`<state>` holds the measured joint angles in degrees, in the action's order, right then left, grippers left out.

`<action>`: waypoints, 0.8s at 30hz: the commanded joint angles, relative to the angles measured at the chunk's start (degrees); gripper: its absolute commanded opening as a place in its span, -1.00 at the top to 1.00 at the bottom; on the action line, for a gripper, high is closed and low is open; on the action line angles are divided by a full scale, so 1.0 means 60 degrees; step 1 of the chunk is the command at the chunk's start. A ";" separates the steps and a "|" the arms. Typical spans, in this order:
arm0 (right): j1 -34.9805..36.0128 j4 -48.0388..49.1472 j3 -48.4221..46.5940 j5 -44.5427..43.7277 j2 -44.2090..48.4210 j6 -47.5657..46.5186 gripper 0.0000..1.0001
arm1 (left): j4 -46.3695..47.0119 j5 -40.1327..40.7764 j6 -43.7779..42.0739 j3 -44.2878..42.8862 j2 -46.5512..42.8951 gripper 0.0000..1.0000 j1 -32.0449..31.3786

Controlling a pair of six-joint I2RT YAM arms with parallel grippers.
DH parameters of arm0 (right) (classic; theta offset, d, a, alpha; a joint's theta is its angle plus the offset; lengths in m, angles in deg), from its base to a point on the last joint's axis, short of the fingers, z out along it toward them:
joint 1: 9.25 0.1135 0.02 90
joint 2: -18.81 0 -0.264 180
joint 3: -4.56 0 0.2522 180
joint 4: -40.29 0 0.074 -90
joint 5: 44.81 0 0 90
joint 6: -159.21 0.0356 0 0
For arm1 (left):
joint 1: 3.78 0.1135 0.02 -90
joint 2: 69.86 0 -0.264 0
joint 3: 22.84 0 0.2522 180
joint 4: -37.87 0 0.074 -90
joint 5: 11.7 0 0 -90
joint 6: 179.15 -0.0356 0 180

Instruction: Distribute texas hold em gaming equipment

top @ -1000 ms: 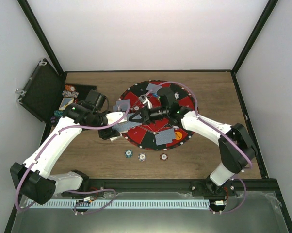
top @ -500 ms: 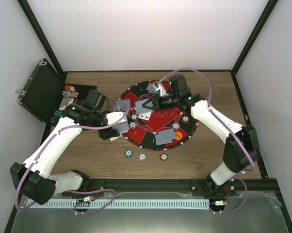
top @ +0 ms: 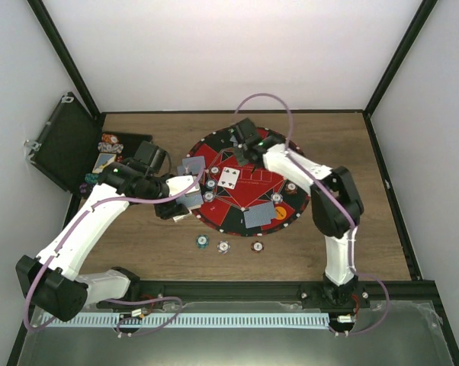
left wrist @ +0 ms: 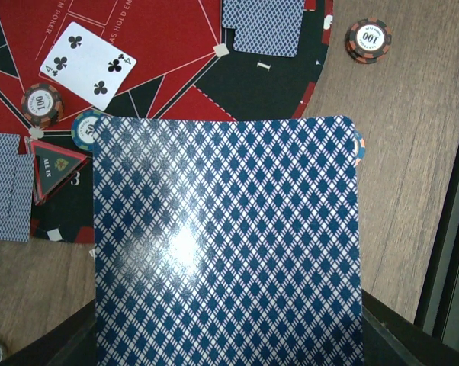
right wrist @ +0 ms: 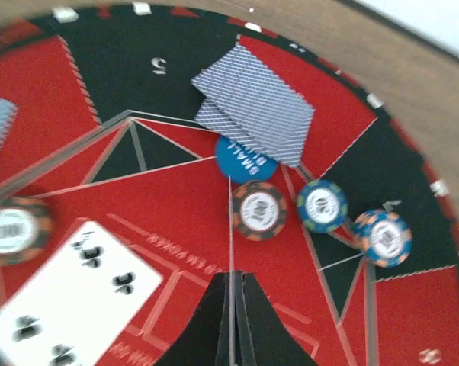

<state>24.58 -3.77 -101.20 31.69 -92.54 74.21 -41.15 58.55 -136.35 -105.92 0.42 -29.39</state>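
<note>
My left gripper (top: 181, 195) hovers over the mat's left edge, shut on a deck of blue-backed playing cards (left wrist: 226, 244) whose top card hides its fingers in the left wrist view. My right gripper (right wrist: 231, 276) is shut on a single card held edge-on, a thin line between its black fingers. It hangs over the far part of the round red-and-black mat (top: 252, 187). A face-up four of clubs (top: 228, 178) lies at the mat's middle. Face-down pairs (right wrist: 252, 103) and striped chips (right wrist: 258, 210) lie round the mat.
Three chips (top: 223, 246) lie on the wood in front of the mat. An open black case (top: 62, 141) stands at the far left with more chips (top: 110, 143) beside it. Another face-down pair (top: 258, 217) rests on the mat's near right. Frame posts and walls enclose the table.
My right gripper took a card from the left gripper's deck and carried it to the mat's far side. The left arm stayed still.
</note>
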 commanded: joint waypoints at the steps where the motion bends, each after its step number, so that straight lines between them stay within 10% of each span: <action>1: 0.0977 0.2260 0.0632 -0.4508 -0.0672 -0.3230 0.99 | -0.0056 -0.0152 -0.0102 -0.0260 -0.0135 0.78 -0.0010; 12: 0.1900 0.3599 0.1746 -0.5265 -0.1955 -0.4228 0.91 | -0.0098 -0.0138 -0.0136 -0.0172 -0.0260 0.78 -0.0009; 18: 0.1924 0.2669 0.1984 -0.4464 -0.1407 -0.3253 -0.12 | -0.0095 -0.0176 -0.0161 -0.0200 -0.0210 0.78 -0.0010; 24: 0.1936 0.2055 0.2135 -0.3451 -0.0561 -0.2496 -0.64 | -0.0110 -0.0198 -0.0137 -0.0219 -0.0221 0.78 -0.0010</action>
<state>35.85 11.48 -88.59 6.67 -101.09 54.95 -41.54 58.55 -136.37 -105.92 0.03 -29.39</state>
